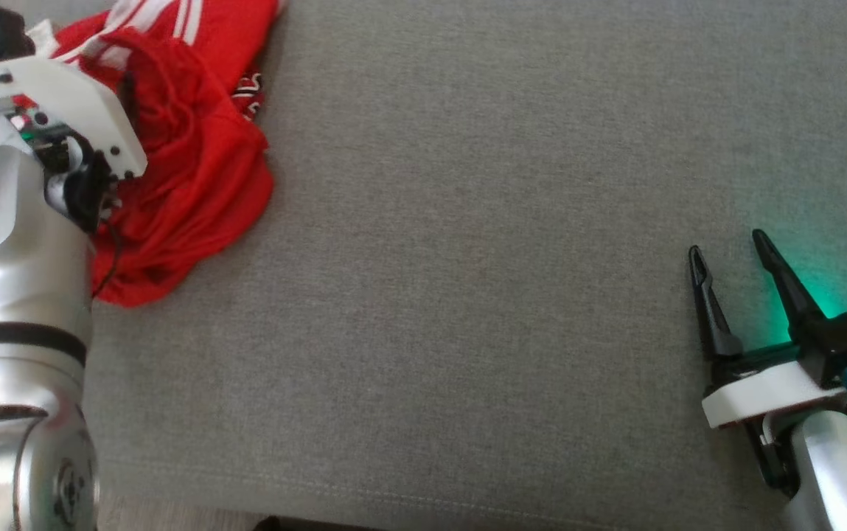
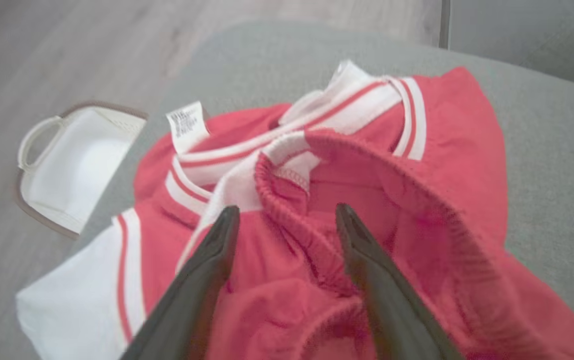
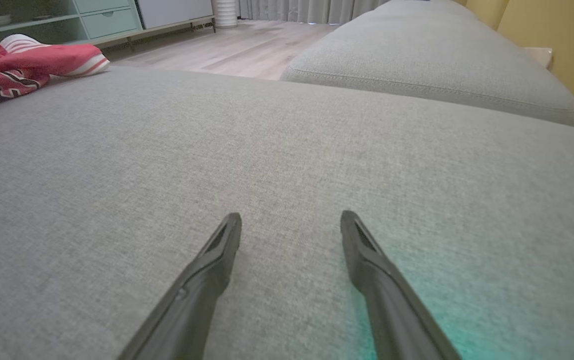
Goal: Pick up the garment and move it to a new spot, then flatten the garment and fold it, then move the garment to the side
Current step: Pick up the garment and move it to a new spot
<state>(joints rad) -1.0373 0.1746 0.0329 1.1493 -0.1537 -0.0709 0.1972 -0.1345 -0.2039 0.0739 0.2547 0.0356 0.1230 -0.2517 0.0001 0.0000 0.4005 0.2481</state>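
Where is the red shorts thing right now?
The red garment lies crumpled at the far left of the grey cushion in the head view, under the open left gripper and far from the right gripper.

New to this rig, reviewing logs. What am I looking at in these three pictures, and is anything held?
It's a two-armed robot working over a grey couch cushion. The head view looks down from the robot's head. The other two come from cameras on each wrist, looking along that gripper's two dark fingers. A crumpled red garment with white stripes lies at the cushion's far left. The left gripper hangs open just above it, one finger on each side of an elastic hem, not closed. The right gripper is open over bare cushion. Nothing is held. A white basket sits on the floor beyond.
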